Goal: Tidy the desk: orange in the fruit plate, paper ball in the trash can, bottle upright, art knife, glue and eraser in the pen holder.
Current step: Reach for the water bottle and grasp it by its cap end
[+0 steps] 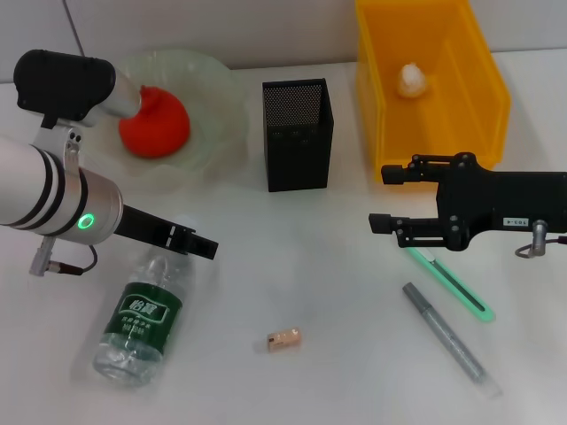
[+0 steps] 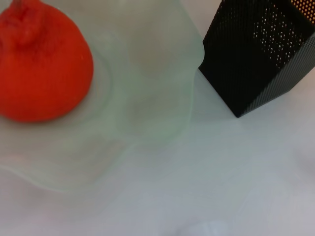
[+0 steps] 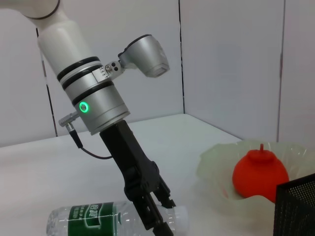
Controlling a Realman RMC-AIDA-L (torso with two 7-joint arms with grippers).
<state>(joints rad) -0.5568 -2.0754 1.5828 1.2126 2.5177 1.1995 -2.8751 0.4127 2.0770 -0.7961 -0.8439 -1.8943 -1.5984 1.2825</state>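
The orange (image 1: 155, 124) (image 2: 39, 64) (image 3: 260, 174) rests in the pale-green fruit plate (image 1: 221, 97) (image 2: 147, 73). In the yellow trash can (image 1: 478, 80) lies the paper ball (image 1: 412, 80). The bottle (image 1: 142, 319) (image 3: 98, 221) lies on its side, and my left gripper (image 1: 202, 244) (image 3: 158, 214) hangs right at its cap end. My right gripper (image 1: 383, 197) is open and holds nothing, just in front of the trash can. Below it lie the green art knife (image 1: 452, 283) and the grey pen-shaped glue (image 1: 447, 341). The eraser (image 1: 284, 339) sits on the table near the front. The black mesh pen holder (image 1: 299, 133) (image 2: 261, 54) stands between plate and trash can.
A white table carries everything, with a grey wall behind. The left arm's silver forearm (image 1: 53, 190) reaches in over the table's left side above the bottle. The right arm's black wrist (image 1: 505, 208) crosses the table in front of the trash can.
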